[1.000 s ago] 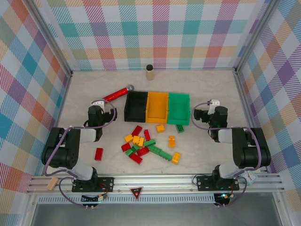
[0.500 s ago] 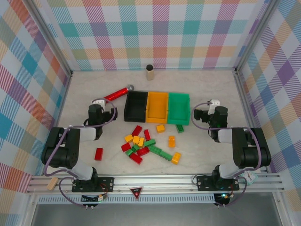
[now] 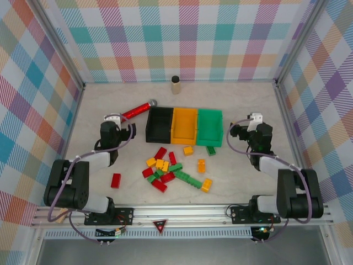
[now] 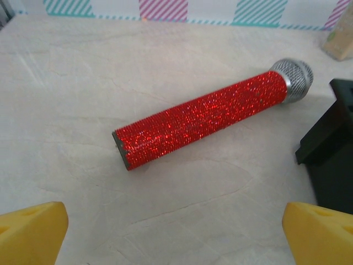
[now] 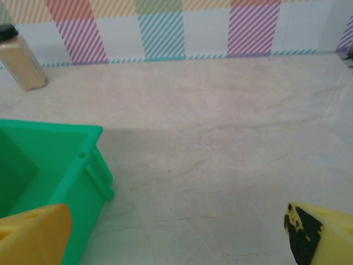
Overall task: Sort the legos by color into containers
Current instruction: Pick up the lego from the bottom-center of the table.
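Three joined bins sit mid-table: black (image 3: pixel 160 124), orange (image 3: pixel 185 126) and green (image 3: pixel 210 127). In front of them lie several red, yellow and green legos (image 3: pixel 171 168), with one red brick (image 3: pixel 116 180) apart at the left. My left gripper (image 3: pixel 117 126) hovers left of the black bin (image 4: pixel 333 149), open, with bare table between its yellow fingertips (image 4: pixel 30 232). My right gripper (image 3: pixel 252 130) hangs right of the green bin (image 5: pixel 49 165), open too, nothing between its fingertips (image 5: pixel 33 234). From above, all three bins look empty.
A glittery red cylinder with a grey end (image 4: pixel 209 118) lies just ahead of the left gripper, pointing toward the black bin. A tan upright cylinder (image 3: pixel 176 84) stands by the back wall. Checked walls enclose the table on three sides.
Both grippers have risen a little higher above the table. The legos and bins have not moved.
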`<control>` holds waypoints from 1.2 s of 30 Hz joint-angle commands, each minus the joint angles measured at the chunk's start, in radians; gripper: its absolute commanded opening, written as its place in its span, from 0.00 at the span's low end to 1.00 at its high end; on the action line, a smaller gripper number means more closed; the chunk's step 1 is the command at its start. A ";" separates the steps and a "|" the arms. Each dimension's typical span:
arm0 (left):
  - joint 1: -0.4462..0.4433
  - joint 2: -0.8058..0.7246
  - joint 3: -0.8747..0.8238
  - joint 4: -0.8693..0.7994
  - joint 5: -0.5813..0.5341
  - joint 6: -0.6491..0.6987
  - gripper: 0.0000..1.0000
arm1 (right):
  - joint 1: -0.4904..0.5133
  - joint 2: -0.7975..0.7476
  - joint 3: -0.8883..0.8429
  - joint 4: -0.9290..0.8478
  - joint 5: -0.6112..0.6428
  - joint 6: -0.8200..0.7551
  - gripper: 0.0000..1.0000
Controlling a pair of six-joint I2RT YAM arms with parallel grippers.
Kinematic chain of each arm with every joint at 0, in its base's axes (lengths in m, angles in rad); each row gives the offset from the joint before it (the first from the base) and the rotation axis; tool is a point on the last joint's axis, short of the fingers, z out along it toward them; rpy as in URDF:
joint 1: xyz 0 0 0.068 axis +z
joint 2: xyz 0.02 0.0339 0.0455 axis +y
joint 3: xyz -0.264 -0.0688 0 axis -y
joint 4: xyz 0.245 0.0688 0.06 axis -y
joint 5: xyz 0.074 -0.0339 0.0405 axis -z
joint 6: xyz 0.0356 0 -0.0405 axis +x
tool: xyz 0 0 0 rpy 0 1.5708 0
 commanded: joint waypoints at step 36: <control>-0.075 -0.246 0.028 -0.423 0.310 -0.455 1.00 | 0.514 -0.213 0.351 -1.231 -0.388 0.371 0.86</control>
